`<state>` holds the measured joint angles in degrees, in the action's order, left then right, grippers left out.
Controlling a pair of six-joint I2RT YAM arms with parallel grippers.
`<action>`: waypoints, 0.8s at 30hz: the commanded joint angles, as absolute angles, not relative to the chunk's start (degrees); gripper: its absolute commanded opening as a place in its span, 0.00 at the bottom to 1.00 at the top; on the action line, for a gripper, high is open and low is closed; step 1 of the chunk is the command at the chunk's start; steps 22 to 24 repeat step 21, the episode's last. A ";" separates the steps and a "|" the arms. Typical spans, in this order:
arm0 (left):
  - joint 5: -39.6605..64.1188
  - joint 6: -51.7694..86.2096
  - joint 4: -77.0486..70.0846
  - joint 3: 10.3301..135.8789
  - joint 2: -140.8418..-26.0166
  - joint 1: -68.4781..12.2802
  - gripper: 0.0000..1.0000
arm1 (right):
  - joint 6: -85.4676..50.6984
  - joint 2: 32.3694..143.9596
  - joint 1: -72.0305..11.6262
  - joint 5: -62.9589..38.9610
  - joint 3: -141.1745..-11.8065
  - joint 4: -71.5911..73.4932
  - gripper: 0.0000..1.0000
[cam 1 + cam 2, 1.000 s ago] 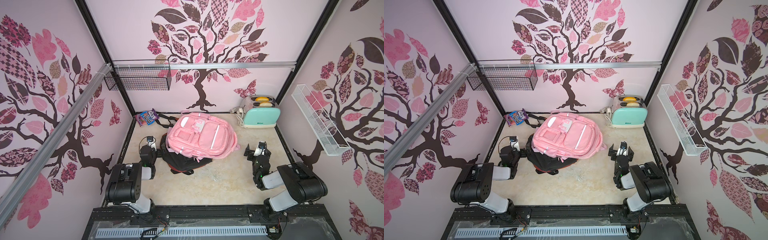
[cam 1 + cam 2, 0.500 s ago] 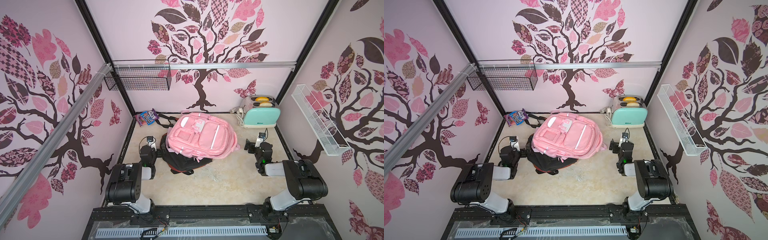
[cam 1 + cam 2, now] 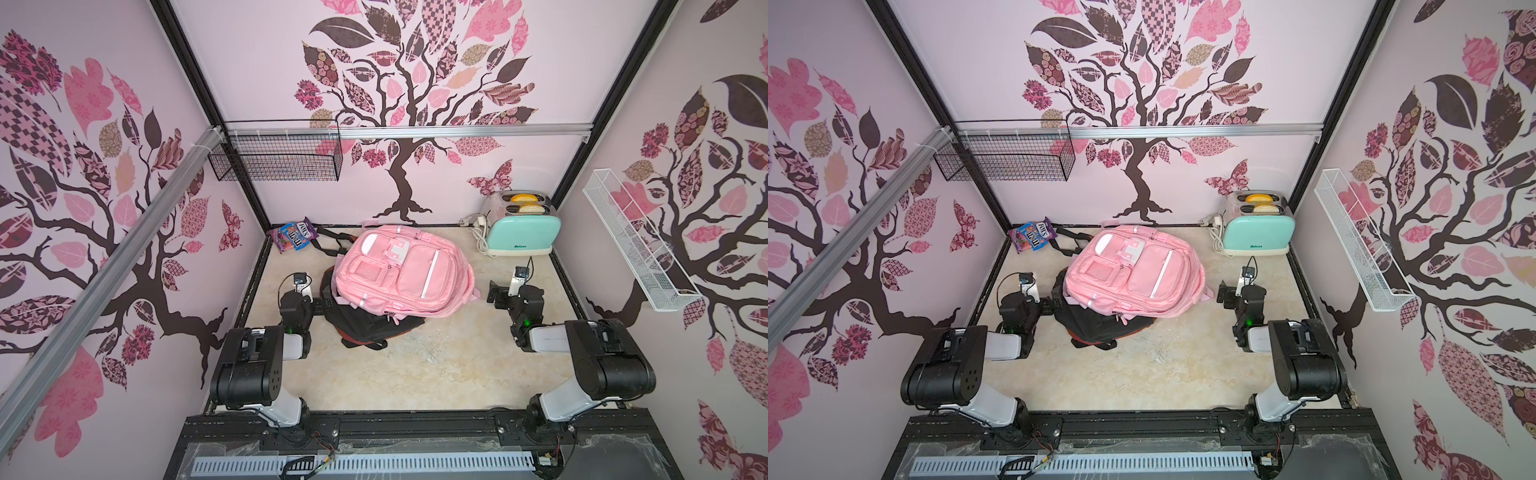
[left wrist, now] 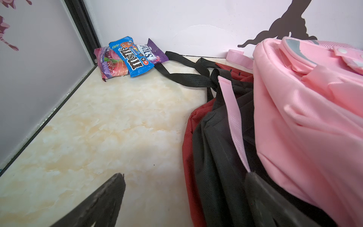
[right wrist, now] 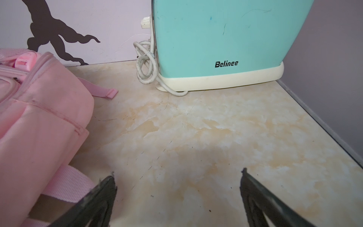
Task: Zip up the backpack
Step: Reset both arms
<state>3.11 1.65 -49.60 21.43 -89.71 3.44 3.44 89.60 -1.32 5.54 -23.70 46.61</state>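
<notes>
A pink backpack [image 3: 403,274] [image 3: 1133,274] lies flat in the middle of the table, on top of a black and red backpack [image 3: 365,326] [image 3: 1096,326]. I cannot make out either zipper's state. My left gripper [image 3: 303,301] [image 3: 1034,303] [image 4: 182,196] is held above the table at their left side, open. One of its fingers [image 4: 259,192] rests against the black backpack [image 4: 216,147], under a pink strap [image 4: 233,121]. My right gripper [image 3: 515,289] [image 3: 1244,291] [image 5: 176,196] stands open over bare table just right of the pink backpack [image 5: 39,121], holding nothing.
A mint toaster [image 3: 521,237] [image 5: 225,39] with a coiled cord [image 5: 146,66] stands at the back right, ahead of the right gripper. Candy packets [image 3: 295,237] [image 4: 129,57] lie in the back left corner. A black wire basket [image 3: 276,158] and a white rack [image 3: 636,245] hang on the walls.
The right arm has swung its elbow outward, and its gripper has shifted slightly toward the back wall. The left arm and both backpacks have not moved.
</notes>
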 commanded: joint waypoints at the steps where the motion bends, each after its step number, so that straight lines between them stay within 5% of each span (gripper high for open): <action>1: 3.20 1.25 -49.37 22.13 -89.25 3.58 0.98 | 2.72 88.84 -1.34 5.01 -24.20 46.27 0.99; 24: 2.83 1.33 -49.20 22.25 -89.21 3.35 0.98 | 2.72 88.77 -1.37 5.01 -24.22 46.30 0.99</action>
